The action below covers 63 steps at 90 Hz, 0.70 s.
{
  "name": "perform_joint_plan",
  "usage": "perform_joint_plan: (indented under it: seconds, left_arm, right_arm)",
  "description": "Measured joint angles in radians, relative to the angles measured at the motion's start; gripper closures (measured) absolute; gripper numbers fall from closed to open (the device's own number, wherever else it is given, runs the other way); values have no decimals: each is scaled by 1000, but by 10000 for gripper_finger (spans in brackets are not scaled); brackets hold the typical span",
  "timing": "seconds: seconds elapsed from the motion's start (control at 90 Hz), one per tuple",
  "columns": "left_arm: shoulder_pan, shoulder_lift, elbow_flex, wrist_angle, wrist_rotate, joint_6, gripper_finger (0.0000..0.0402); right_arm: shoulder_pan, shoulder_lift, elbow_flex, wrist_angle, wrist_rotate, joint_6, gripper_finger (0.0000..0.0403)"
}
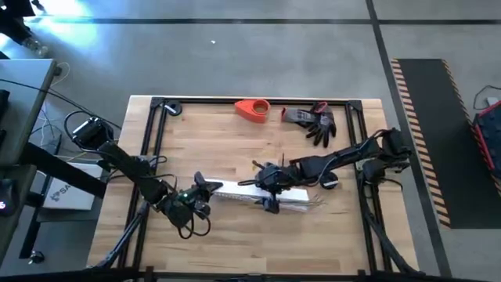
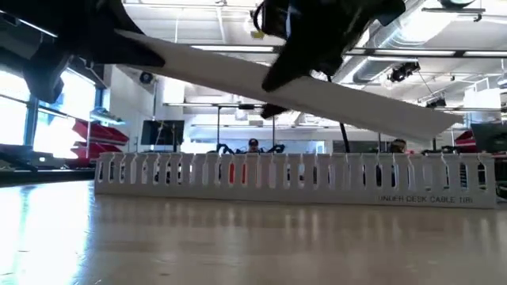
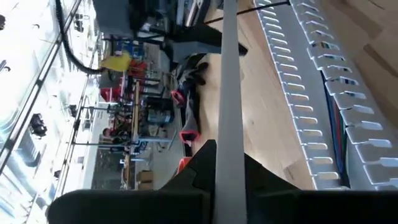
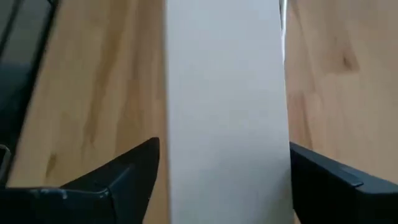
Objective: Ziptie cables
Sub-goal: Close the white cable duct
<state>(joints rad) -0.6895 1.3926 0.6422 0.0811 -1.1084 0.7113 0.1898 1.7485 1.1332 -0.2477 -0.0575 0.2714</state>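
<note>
my left gripper holds the flat white strip (image 2: pixel 317 91) lifted above the slotted channel (image 2: pixel 293 178): it pinches its left end, my open right gripper (image 1: pixel 270 182) straddles its middle. the cables (image 3: pixel 336 124) lie inside the channel, presumably being uncovered for tying.

Slotted channel (image 2: pixel 285 178) lying lengthwise on the table (image 1: pixel 235 149), toward its near edge. Flat strip (image 2: pixel 317 99) hanging tilted above the channel, its left end higher in the low view. Left gripper (image 1: pixel 205 190) gripping the strip at its left end; right gripper (image 1: pixel 270 188) closing on it near the middle, a finger (image 4: pixel 124 180) on each side. Cables (image 3: pixel 336 134) lying inside the channel. Glove (image 1: pixel 317 121) and cone-shaped object (image 1: pixel 253 110) lying at the far edge, the cone left of the glove
</note>
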Motion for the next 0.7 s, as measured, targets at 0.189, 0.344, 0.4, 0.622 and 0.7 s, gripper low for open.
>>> perform_joint_plan:
  seconds: [0.189, 0.344, 0.4, 0.622, 0.7]
  left_arm:
    - [0, 0, 0, -1, 5, -11, 401]
    - [12, -1, -1, -6, 48, -106, 390]
    - [19, -7, -2, -9, 72, -149, 375]
    - [26, -97, -2, 1, 99, -252, 293]
    - [26, -139, -2, -3, 109, -363, 268]
  right_arm:
    - [0, 0, 0, -44, -4, 16, 210]
    - [2, 0, 0, -69, 22, 42, 210]
    - [3, -2, 0, -93, 47, 51, 210]
    - [-3, -53, -2, -261, 244, 146, 210]
    - [1, -108, -2, -340, 307, 165, 210]
